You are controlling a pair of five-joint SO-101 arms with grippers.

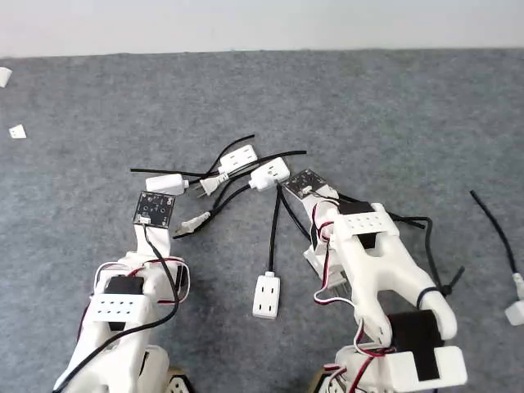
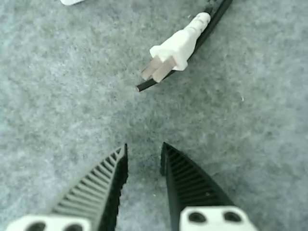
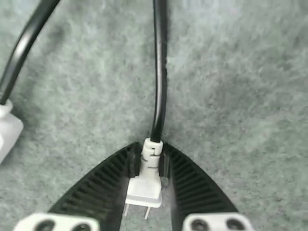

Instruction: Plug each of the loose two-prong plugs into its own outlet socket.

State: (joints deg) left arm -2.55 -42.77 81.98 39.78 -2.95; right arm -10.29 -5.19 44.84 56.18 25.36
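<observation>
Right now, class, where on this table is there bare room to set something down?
Free: the wide carpet strip between the tangle of cords and sockets and the far wall; also the patch between the right arm and the stray cord beyond it. Crowded: the middle ahead of both arms, down to the lone socket between them.

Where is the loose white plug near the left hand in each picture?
High view: loose plug on the carpet beside the left arm's tip.
Left wrist view: loose plug ahead of the open left hand.
Right wrist view: a different plug, in the right hand.
Shared: black cord end by its prongs.
</observation>
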